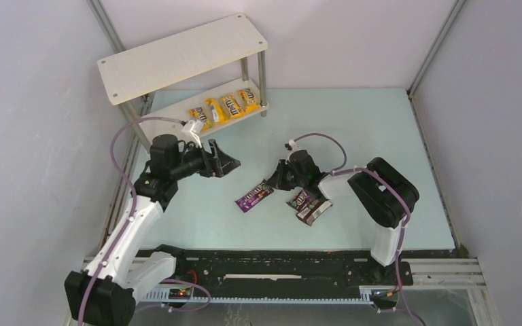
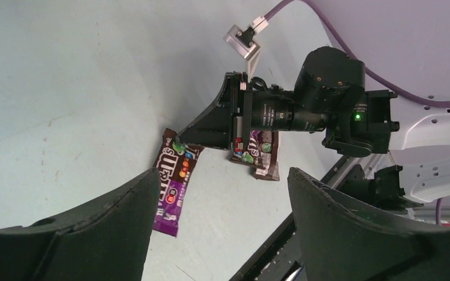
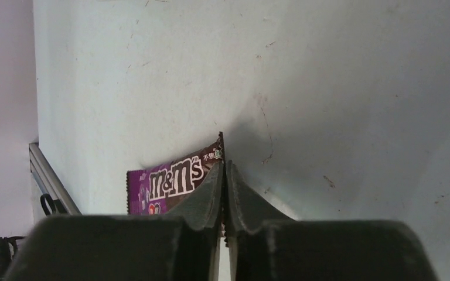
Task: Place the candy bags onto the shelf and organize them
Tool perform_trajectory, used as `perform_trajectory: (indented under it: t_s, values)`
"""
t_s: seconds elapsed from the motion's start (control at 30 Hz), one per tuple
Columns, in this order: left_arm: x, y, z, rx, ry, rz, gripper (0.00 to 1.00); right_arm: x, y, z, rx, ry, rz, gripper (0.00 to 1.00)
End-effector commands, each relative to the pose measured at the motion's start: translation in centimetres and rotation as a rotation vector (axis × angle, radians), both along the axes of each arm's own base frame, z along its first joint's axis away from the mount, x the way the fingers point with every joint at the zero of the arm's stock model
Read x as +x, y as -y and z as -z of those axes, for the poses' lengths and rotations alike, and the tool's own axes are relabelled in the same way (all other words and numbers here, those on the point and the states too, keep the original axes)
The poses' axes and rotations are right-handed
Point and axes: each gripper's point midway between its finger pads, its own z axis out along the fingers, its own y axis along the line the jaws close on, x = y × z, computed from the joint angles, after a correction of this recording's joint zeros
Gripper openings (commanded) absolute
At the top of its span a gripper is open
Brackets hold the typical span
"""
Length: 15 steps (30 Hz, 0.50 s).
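Note:
Four yellow-orange candy bags point(image 1: 224, 107) lie in a row on the lower board of the shelf point(image 1: 183, 54) at the back left. A purple bag point(image 1: 255, 195) lies on the table's middle; it also shows in the left wrist view point(image 2: 173, 181) and the right wrist view point(image 3: 167, 181). My right gripper point(image 3: 224, 167) is shut on its end, with the bag's serrated edge between the fingers. A second purple bag point(image 1: 301, 197) and a dark brown bag point(image 1: 315, 211) lie overlapping under my right arm. My left gripper point(image 2: 222, 172) is open and empty, above the table in front of the shelf point(image 1: 228, 163).
A black rail point(image 1: 279, 272) runs along the near edge by the arm bases. White enclosure walls and metal posts point(image 1: 435, 47) stand on three sides. Purple cables point(image 1: 126, 132) loop off both wrists. The pale blue mat point(image 1: 353, 129) covers the table.

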Motion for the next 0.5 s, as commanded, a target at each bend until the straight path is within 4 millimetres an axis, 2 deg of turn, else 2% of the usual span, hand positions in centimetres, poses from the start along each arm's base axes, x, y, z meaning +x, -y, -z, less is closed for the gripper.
perform_trajectory:
  t_s: [0.0,0.07,0.17,0.27,0.47]
  values:
    - [0.0,1.2,-0.5,-0.050,-0.026,0.060,0.85,0.6,-1.1,-1.1,-0.004,0.079,-0.029,0.06]
    - [0.1,1.4,-0.4,-0.064,-0.036,0.066,0.84,0.6,-1.2,-1.5,0.002,0.094,-0.039,0.00]
    - [0.2,1.6,-0.1,-0.075,-0.045,0.072,0.83,0.3,-1.7,-3.4,0.036,0.133,-0.080,0.00]
    - [0.3,2.0,0.5,-0.100,-0.076,0.083,0.81,-0.2,-1.2,-5.0,0.022,0.161,-0.097,0.00]
    - [-0.9,2.9,-0.1,-0.097,-0.029,0.135,0.80,-3.0,-0.4,-10.3,0.048,0.282,-0.184,0.00]
